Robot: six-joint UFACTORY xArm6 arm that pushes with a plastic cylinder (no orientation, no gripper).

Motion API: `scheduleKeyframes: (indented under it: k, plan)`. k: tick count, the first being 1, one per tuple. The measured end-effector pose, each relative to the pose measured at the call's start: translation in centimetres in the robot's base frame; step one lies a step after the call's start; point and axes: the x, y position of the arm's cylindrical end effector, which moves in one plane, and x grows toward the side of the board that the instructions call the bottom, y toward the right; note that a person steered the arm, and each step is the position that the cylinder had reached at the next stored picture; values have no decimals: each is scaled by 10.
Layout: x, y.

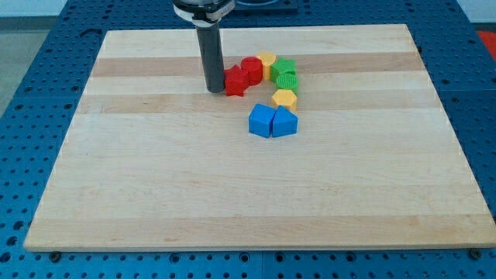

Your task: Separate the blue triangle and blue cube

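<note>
Two blue blocks sit touching side by side near the board's middle: the blue cube (261, 122) on the view's left and the blue triangle (284, 122) on its right. My tip (215, 90) stands up and to the left of them, touching the left side of a red block (235, 81). The tip is well apart from both blue blocks.
A curved row of blocks runs above the blue pair: a second red block (251, 68), a yellow block (266, 62), two green blocks (284, 67) (286, 80), and a yellow block (284, 98) just above the blue triangle. The wooden board (155, 178) lies on a blue pegboard table.
</note>
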Motion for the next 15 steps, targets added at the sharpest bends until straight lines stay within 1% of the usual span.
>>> scheduleKeyframes:
  k: [2, 3, 5, 6, 7, 8, 9, 10, 11, 15]
  plan:
    - [9, 8]
    - [35, -5]
    - [106, 6]
    - [137, 23]
    - [149, 66]
    - [148, 127]
    - [124, 180]
    - [96, 199]
    - [93, 196]
    - [93, 127]
